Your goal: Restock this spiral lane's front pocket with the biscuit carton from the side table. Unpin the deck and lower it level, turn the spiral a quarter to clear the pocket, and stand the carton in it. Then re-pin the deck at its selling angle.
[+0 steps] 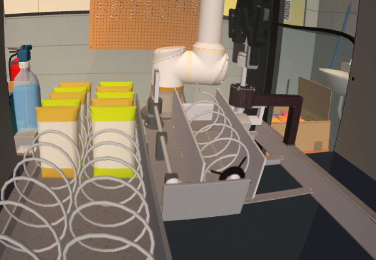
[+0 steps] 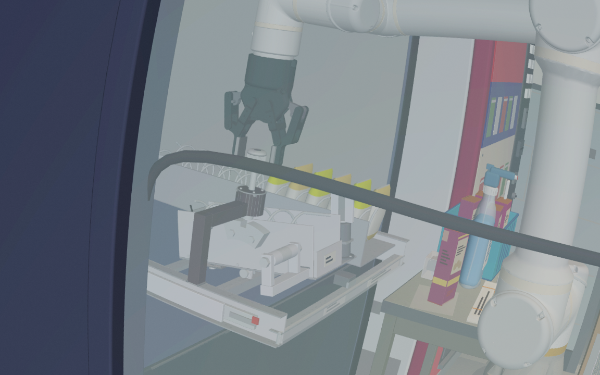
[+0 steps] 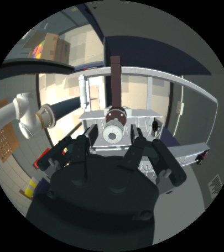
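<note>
The biscuit carton (image 2: 448, 259), maroon with a cream label, stands partly hidden behind a dark cable on the side table at the right. The spiral lane's deck (image 1: 209, 141) sits tilted between grey walls, its wire spiral (image 1: 215, 134) running to an empty front pocket with a small black knob (image 1: 232, 172). A white-capped pin (image 1: 242, 63) stands raised on its thin shaft above a dark knurled collar (image 1: 241, 95) on a brown bracket (image 1: 284, 108). My gripper (image 2: 255, 149) hangs straight down around the pin's cap (image 3: 112, 134), and it is open with nothing held.
The brown bracket's post (image 2: 198, 247) and the deck's side walls stand close below the fingers. Neighbouring lanes (image 1: 81, 128) hold yellow and orange packets behind wire spirals. A blue spray bottle (image 2: 479, 233) stands by the carton. A cardboard box (image 1: 310, 121) sits beyond the tray.
</note>
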### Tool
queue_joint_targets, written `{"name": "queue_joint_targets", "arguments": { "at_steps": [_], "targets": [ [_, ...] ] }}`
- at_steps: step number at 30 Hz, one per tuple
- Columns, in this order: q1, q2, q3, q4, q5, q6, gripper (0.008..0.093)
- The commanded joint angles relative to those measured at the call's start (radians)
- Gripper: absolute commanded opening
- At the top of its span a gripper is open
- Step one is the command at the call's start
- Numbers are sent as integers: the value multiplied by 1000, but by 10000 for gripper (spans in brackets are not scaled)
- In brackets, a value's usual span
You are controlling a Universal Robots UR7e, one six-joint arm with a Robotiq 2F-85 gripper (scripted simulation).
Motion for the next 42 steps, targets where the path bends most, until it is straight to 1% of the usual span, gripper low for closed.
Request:
{"name": "queue_joint_targets", "arguments": {
  "at_steps": [1, 7, 20, 26, 32, 42],
  "targets": [
    [0, -1, -4, 3, 0, 0, 630],
    [0, -7, -34, 38, 0, 0, 630],
    [0, -15, -130, 143, 0, 0, 630],
    [0, -15, -164, 178, 0, 0, 630],
    [0, -15, -180, 194, 0, 0, 630],
    [0, -15, -182, 196, 0, 0, 630]
  ]
}}
